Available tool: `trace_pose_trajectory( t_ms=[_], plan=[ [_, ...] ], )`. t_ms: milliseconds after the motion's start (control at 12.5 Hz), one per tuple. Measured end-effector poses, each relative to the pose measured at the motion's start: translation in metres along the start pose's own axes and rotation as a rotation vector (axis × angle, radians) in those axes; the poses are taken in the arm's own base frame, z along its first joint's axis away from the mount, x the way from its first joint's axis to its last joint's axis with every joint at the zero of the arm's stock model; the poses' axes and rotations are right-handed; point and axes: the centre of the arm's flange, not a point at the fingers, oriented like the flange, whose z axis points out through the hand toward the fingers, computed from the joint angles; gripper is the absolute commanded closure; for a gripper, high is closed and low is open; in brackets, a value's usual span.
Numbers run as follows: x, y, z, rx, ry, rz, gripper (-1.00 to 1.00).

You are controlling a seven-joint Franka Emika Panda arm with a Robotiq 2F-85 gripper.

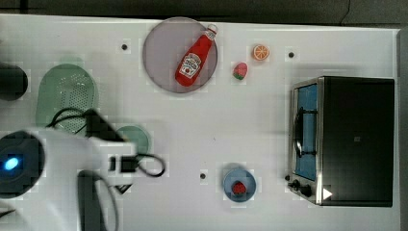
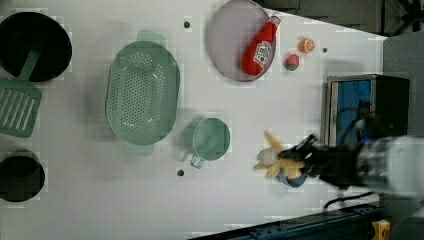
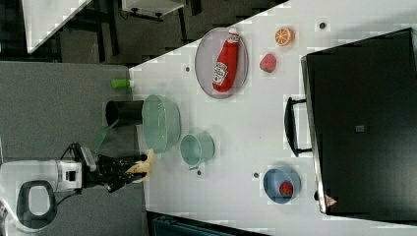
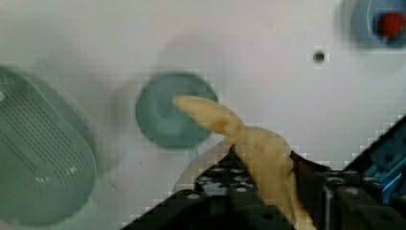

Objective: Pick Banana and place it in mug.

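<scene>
Gripper (image 4: 249,167): jaws clamped on the banana (image 4: 230,129), carried above the table (image 1: 250,120) near its front edge, tip over the mug (image 4: 174,109) beside the strainer (image 2: 142,92); risk: long curved banana catches the small rim and tips out.

A white table (image 1: 250,120) with small dark holes fills the scene, evenly lit. In the top view a dark strip of floor (image 1: 192,7) runs along its upper edge. In the right view a grey panel stands at the right view's left, with a second white tabletop (image 3: 49,14) on dark legs in the upper corner. A blue frame rail (image 2: 300,227) borders the table's lower edge in the left view.
</scene>
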Motion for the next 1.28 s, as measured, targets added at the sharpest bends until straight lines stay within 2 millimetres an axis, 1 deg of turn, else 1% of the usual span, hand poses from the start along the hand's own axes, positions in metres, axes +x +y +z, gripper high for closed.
trace_pose_trajectory(
  t_ms=[80, 160, 240, 320, 400, 560, 720, 800, 960, 1040, 1200, 1280],
  plan=[
    [-0.013, -0.011, 0.010, 0.011, 0.004, -0.002, 0.32],
    [-0.022, -0.024, 0.017, 0.052, 0.019, 0.011, 0.32],
    [-0.030, -0.035, 0.026, 0.088, 0.029, 0.024, 0.32],
    [-0.034, -0.043, 0.040, 0.126, 0.039, 0.032, 0.32],
    [-0.033, -0.047, 0.056, 0.155, 0.042, 0.061, 0.32],
    [-0.028, -0.051, 0.100, 0.147, -0.011, 0.128, 0.32],
    [-0.014, -0.053, 0.148, 0.104, -0.047, 0.167, 0.32],
    [-0.005, -0.053, 0.170, 0.096, -0.050, 0.170, 0.24],
    [0.010, -0.047, 0.211, 0.053, -0.065, 0.182, -0.18],
    [0.014, -0.046, 0.226, 0.058, -0.071, 0.193, -0.40],
    [0.017, -0.041, 0.245, 0.020, -0.086, 0.192, -0.84],
    [0.018, -0.040, 0.246, 0.020, -0.098, 0.208, -0.99]
  ],
)
